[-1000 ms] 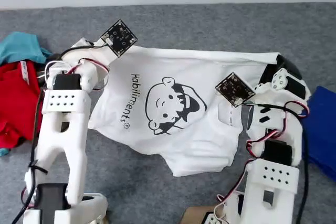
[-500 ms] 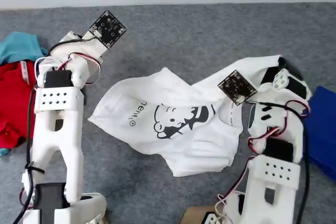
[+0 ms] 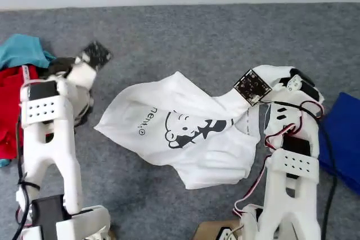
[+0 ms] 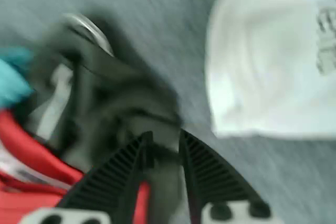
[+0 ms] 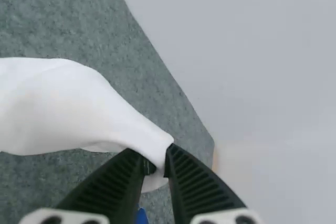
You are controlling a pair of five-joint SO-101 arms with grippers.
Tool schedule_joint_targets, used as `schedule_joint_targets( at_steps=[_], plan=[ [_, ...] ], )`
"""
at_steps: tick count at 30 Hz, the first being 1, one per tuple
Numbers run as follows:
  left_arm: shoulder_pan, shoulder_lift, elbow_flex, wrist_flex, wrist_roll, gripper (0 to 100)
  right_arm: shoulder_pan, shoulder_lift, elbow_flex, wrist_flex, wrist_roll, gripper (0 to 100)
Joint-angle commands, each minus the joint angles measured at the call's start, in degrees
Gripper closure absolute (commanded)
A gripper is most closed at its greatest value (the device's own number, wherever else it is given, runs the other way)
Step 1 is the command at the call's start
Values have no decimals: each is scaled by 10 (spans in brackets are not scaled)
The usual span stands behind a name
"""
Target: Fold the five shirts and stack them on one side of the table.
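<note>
White shirt lay bunched at the middle of the table, one corner drawn up toward the right edge, where the right gripper had its fingers pinched on a thin fold of the cloth. The left gripper hung near the left edge over the red shirt and teal shirt, fingers nearly together and gripping nothing. To an onlooker the chief risk lay in the single hold. With one corner carrying the whole garment, any pull would likely drag the crumpled body sideways rather than spread it, and the printed front would set crooked. The narrow bite near the sleeve end might also slip free. A drag toward the right edge could ride over the blue shirt lying there. The left gripper, so close to the heap, might snag red cloth. The right wrist view showed the pinch itself, which the high view hid beneath the arm. The high view alone gave the shirt's full outline and the other garments. The left wrist view, smeared, showed the white shirt's rounded edge lying apart from that gripper.
</note>
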Motion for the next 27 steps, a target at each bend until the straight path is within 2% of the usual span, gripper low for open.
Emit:
schedule_joint_targets(
  at_steps=[1,11,17,20,23,27],
  plan=[
    [-3,-4,48,25,-33,914,6,0,-39,-12,5,988],
    [70,-3,88,43,-46,914,6,5,-39,-12,5,988],
    [65,66,94,-69,-46,914,5,4,-39,-12,5,988],
    [48,150,49,-111,-45,914,6,4,-39,-12,5,989],
    [25,245,-40,-110,-44,914,7,4,-39,-12,5,989],
    [-2,344,-181,-46,-44,914,7,4,-39,-12,5,989]
  ],
)
